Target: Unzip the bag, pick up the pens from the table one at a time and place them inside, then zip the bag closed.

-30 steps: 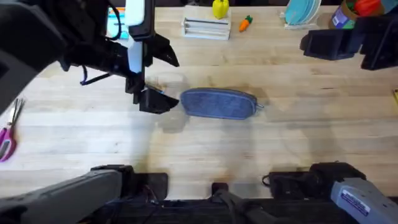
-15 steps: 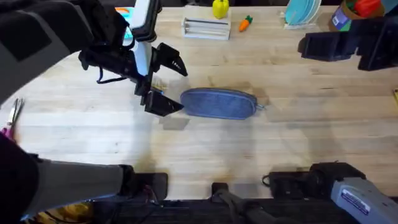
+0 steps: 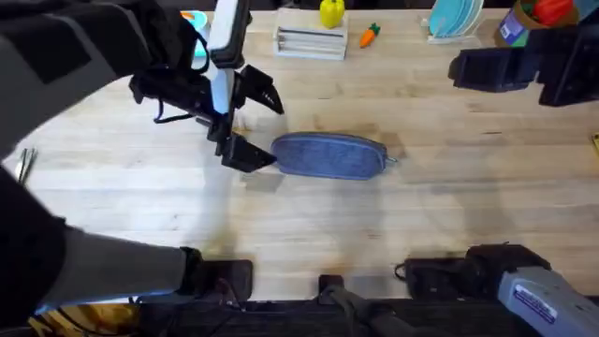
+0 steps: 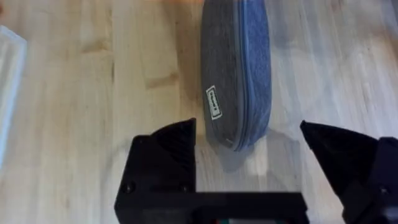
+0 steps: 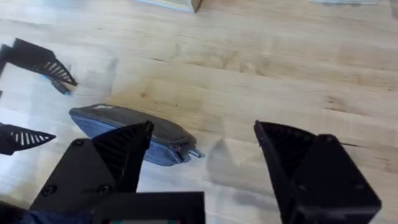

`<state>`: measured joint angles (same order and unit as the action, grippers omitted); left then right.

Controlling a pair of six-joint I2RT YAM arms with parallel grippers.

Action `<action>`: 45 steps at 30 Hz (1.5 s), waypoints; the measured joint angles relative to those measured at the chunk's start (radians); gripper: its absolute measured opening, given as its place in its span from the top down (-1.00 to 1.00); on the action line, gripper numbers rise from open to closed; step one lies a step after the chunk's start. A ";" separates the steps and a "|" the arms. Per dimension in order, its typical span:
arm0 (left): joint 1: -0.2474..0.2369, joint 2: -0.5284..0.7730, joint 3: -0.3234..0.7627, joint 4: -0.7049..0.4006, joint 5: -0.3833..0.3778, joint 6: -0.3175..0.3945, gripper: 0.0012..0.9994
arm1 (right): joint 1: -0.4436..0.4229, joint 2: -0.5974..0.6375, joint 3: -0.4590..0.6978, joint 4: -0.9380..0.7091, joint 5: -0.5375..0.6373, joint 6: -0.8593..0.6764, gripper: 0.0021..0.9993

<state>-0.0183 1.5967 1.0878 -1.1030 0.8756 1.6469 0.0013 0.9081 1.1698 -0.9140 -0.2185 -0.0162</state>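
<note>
The blue-grey bag lies zipped shut in the middle of the table, its small metal pull at the right end. My left gripper hovers open at the bag's left end. In the left wrist view the bag has its rounded end just between the spread tips of the left gripper, touching neither. My right gripper is held high at the far right. It is open and looks down on the bag and the pull. The pens are partly in view by my left gripper.
A white tray, a yellow object and an orange toy carrot line the far edge. Teal plates and containers stand at the far right. Scissors lie at the left edge.
My left arm has moved right and a little lower, bringing its open gripper closer to the bag's left end. The bag and the right arm have not moved.
</note>
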 joint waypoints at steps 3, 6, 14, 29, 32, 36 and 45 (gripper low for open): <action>-0.011 0.055 0.000 0.002 0.000 0.000 -0.99 | 0.000 0.000 0.000 0.000 0.000 0.000 -0.99; -0.021 0.122 0.000 0.029 0.014 -0.001 -0.99 | 0.000 0.000 0.000 0.000 0.000 0.000 -0.99; -0.021 0.130 0.000 0.035 0.054 0.000 -0.99 | 0.000 0.000 0.000 0.000 0.000 0.000 -0.99; -0.043 0.163 0.001 0.053 0.070 0.000 -0.61 | 0.000 0.000 0.000 0.001 0.000 0.000 -0.99; -0.043 0.163 0.001 0.052 0.070 -0.001 0.34 | 0.000 0.000 0.000 0.001 0.000 0.000 -0.99; -0.047 0.164 0.001 0.056 0.064 0.000 0.91 | 0.000 0.000 0.000 -0.011 0.000 0.000 -0.99; -0.047 0.164 0.001 0.056 0.063 -0.001 0.92 | 0.000 0.006 -0.013 -0.099 -0.012 -0.007 -0.99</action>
<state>-0.0650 1.7611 1.0885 -1.0469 0.9390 1.6463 0.0013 0.9138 1.1565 -1.0131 -0.2306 -0.0235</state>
